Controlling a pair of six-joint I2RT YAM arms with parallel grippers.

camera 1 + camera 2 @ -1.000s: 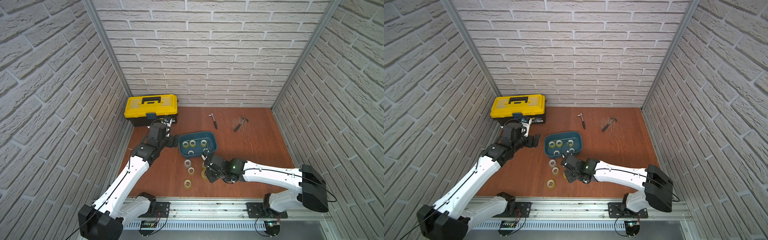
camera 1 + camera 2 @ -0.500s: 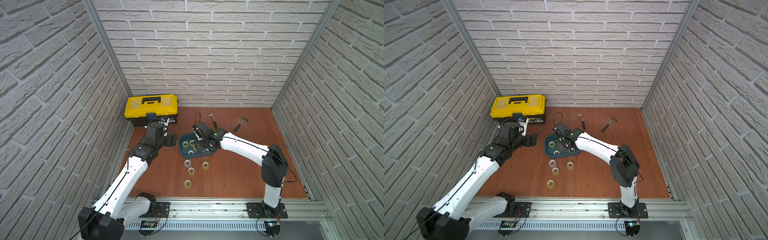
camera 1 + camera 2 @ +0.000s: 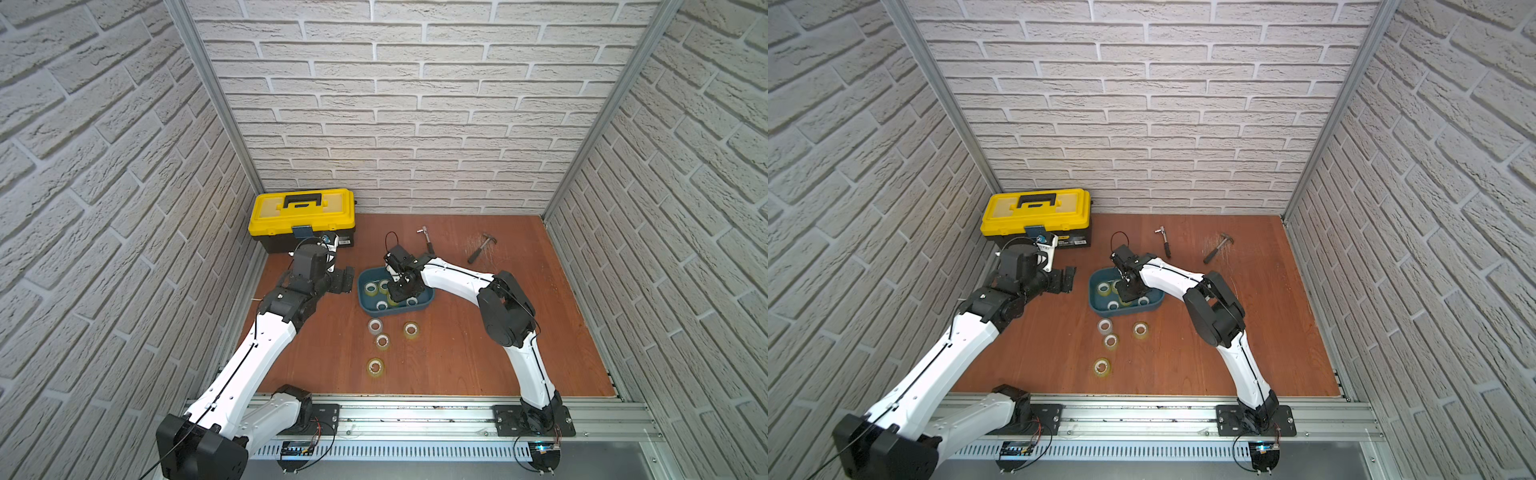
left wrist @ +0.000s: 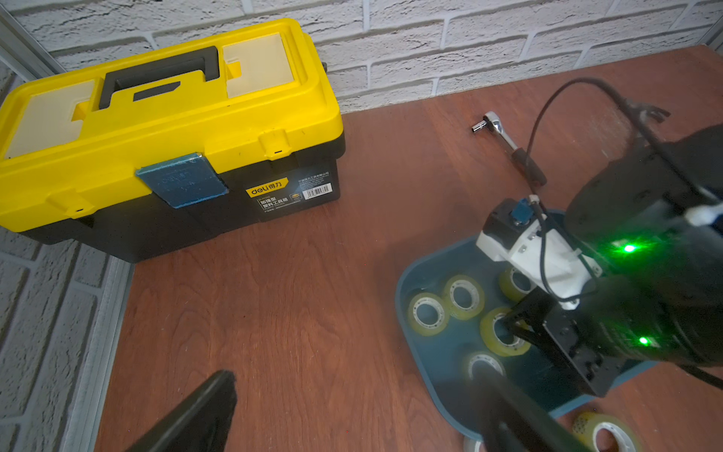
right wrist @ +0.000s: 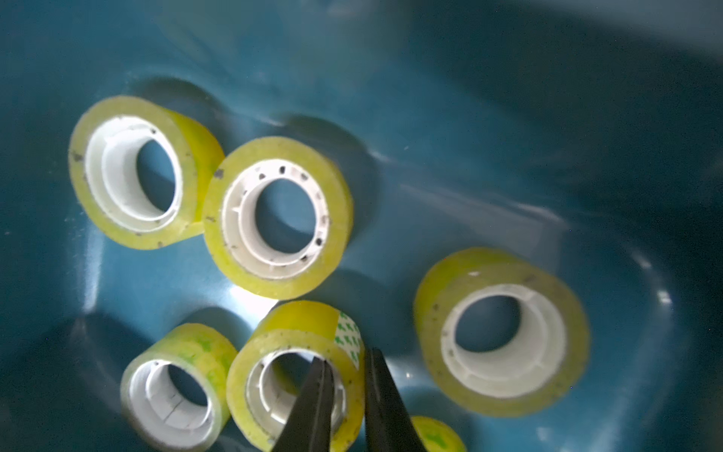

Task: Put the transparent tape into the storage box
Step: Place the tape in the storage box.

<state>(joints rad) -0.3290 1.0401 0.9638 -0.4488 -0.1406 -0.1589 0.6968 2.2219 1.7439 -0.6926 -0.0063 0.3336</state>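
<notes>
Right gripper (image 5: 346,358) is working inside the storage box (image 3: 395,309), centre of frame in both top views. It is pinching the wall of one transparent tape roll (image 5: 297,321), with one finger in the core and one outside. The roll is possibly just clearing the box floor; the view is blurred. Left gripper (image 3: 1068,280) is hovering left of the box, fingers spread, holding nothing. Four loose rolls (image 3: 382,340) are lying on the table just below the box.

In both top views we look steeply down from high above the front rail (image 3: 415,419) onto the whole table (image 3: 457,353), the pair nearly identical. Our left wrist camera faces the toolbox (image 4: 156,117) and storage box (image 4: 446,352) from nearby; our right wrist camera peers close into that box, which all views share.
</notes>
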